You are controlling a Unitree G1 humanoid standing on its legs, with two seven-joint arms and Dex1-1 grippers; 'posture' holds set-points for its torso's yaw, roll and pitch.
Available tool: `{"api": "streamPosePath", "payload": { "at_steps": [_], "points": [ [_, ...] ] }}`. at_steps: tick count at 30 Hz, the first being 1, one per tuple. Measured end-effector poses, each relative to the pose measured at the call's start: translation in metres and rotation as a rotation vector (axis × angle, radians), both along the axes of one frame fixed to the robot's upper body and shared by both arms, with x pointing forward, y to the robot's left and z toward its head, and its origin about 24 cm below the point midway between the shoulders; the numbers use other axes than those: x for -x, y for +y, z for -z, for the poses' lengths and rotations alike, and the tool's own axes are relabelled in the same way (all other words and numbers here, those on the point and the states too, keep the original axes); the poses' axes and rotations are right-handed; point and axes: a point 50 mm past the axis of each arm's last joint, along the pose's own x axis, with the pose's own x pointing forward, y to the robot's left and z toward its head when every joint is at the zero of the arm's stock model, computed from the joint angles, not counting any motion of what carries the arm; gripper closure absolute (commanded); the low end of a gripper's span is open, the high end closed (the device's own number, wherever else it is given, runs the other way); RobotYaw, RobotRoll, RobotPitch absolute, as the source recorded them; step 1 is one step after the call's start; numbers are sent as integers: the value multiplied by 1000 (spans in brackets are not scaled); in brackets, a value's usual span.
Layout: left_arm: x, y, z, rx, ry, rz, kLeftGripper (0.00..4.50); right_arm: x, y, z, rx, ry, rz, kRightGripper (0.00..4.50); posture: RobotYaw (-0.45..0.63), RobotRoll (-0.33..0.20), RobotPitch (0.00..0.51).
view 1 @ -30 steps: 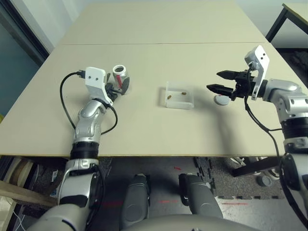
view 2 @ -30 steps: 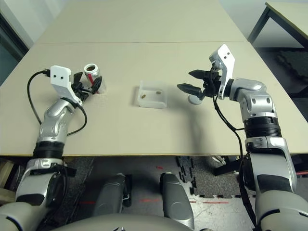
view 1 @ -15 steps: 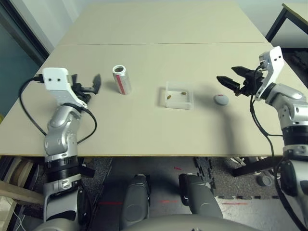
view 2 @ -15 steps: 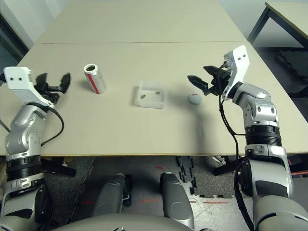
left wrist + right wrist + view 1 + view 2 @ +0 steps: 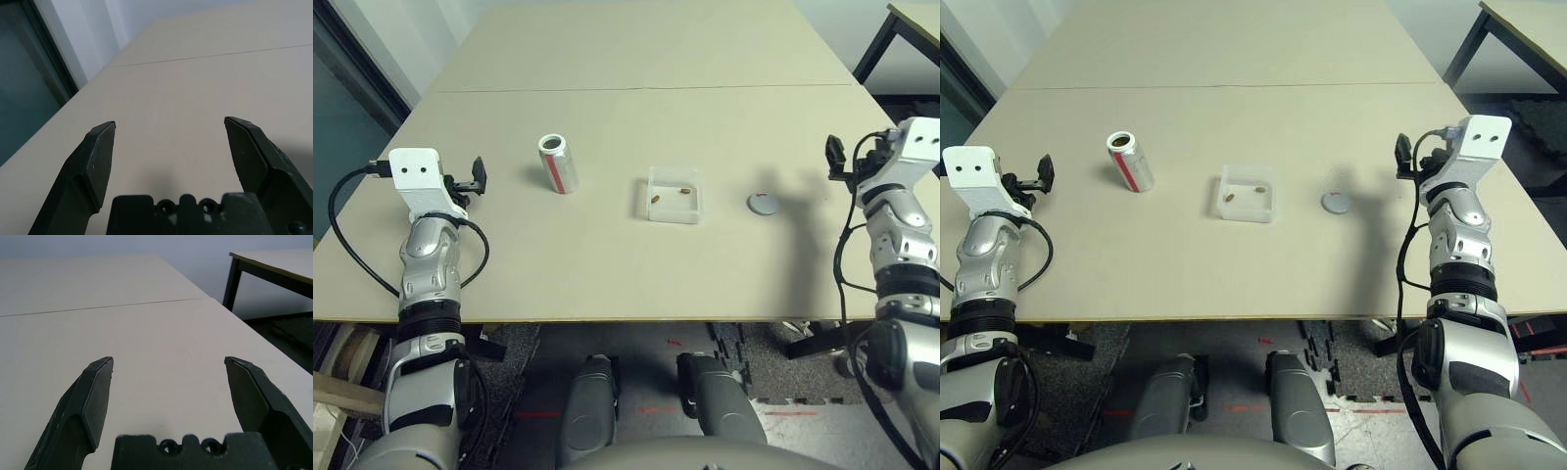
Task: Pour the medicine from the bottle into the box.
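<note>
The silvery-white bottle with a red mark stands upright on the table, its mouth uncovered. To its right lies the clear square box, and two tiny brown pieces of medicine rest inside it. My left gripper hovers near the table's left edge, well left of the bottle. In the left wrist view the left gripper is open with only bare tabletop between its fingers. My right gripper is far right of the box; in the right wrist view the right gripper is open and holds nothing.
A flat grey round cap lies on the table between the box and my right gripper. A seam runs across the tabletop behind everything. Another table's dark leg stands at the far right.
My left gripper has drawn back from the bottle to the left, leaving it standing. The right gripper has pulled away from the cap toward the right edge.
</note>
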Motion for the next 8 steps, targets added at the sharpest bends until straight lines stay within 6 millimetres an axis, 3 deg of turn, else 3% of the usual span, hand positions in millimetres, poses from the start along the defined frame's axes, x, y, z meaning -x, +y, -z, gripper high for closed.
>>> {"api": "streamPosePath", "payload": {
  "at_steps": [8],
  "points": [
    [-1, 6, -2, 10, -22, -28, 36, 0, 7, 9, -15, 3, -8, 0, -93, 0, 135]
  ]
}}
